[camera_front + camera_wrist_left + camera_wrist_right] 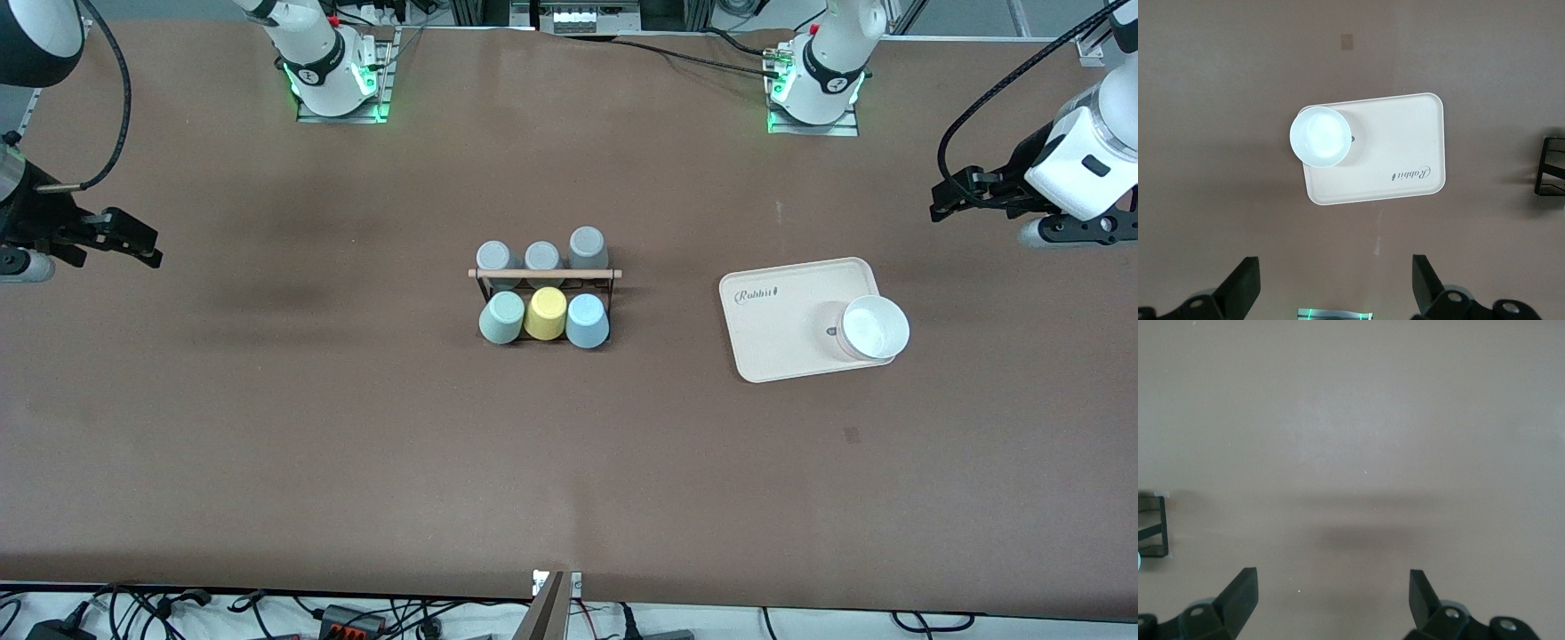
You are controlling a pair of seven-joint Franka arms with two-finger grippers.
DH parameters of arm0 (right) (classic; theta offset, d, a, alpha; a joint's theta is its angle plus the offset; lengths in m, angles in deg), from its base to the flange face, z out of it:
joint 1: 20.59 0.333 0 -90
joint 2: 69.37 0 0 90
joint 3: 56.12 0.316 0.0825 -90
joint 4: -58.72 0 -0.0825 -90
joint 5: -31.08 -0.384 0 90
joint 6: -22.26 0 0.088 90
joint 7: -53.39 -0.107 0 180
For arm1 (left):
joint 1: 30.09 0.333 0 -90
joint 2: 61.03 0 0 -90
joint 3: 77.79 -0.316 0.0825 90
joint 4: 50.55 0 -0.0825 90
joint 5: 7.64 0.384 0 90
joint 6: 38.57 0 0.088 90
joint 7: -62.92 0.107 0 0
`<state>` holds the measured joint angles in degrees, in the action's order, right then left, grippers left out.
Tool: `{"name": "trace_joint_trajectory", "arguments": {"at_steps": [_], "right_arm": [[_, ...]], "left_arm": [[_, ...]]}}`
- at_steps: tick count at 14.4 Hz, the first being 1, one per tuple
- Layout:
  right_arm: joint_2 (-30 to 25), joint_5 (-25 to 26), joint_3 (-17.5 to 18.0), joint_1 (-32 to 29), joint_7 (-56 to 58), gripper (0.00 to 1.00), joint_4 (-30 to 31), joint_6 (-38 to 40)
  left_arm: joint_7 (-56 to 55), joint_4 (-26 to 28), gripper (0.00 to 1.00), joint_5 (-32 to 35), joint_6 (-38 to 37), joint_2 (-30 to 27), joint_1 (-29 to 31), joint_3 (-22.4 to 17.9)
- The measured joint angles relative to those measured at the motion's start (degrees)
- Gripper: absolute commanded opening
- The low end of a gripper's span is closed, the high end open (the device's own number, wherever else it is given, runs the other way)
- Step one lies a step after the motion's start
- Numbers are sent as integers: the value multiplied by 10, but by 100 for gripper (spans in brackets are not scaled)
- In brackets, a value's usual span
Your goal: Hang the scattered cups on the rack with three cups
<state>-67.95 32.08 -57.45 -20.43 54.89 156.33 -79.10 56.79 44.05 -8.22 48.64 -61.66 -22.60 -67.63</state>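
On the brown table [356,427], the things nearest the front camera are three tumblers hanging in a row on the camera side of the rack [544,277]: the sage-green cup [502,317] toward the right arm's end, the yellow cup [545,313] in the middle, and the light blue cup [588,320] toward the left arm's end. They touch one another. On the front view's clock face, the green cup sits at about seven o'clock from the wooden rod [544,274], the blue at about five.

At three o'clock from the rack, well apart from it, lies one cream tray [782,338] marked "Rabbit", bearing one white bowl [875,327] at the corner toward the left arm's end.

Farther from the camera, three grey cups [542,253] hang on the rack's other row, making six cups in all.

The left gripper [956,197] hovers over bare table at two o'clock from the tray, fingers [1241,287] spread wide and holding nothing. The right gripper [133,240] hovers over bare table at nine o'clock from the rack, well away, its fingers [1238,597] likewise parted. Nothing stands between either gripper and the rack.
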Motion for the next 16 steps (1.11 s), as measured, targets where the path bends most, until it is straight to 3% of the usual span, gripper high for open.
{"name": "trace_joint_trajectory", "arguments": {"at_steps": [16], "right_arm": [[-6, -3, 0, -2, 5, 100, 8, -6]], "left_arm": [[0, 0, 100, 0, 1, 0, 3, -1]]}}
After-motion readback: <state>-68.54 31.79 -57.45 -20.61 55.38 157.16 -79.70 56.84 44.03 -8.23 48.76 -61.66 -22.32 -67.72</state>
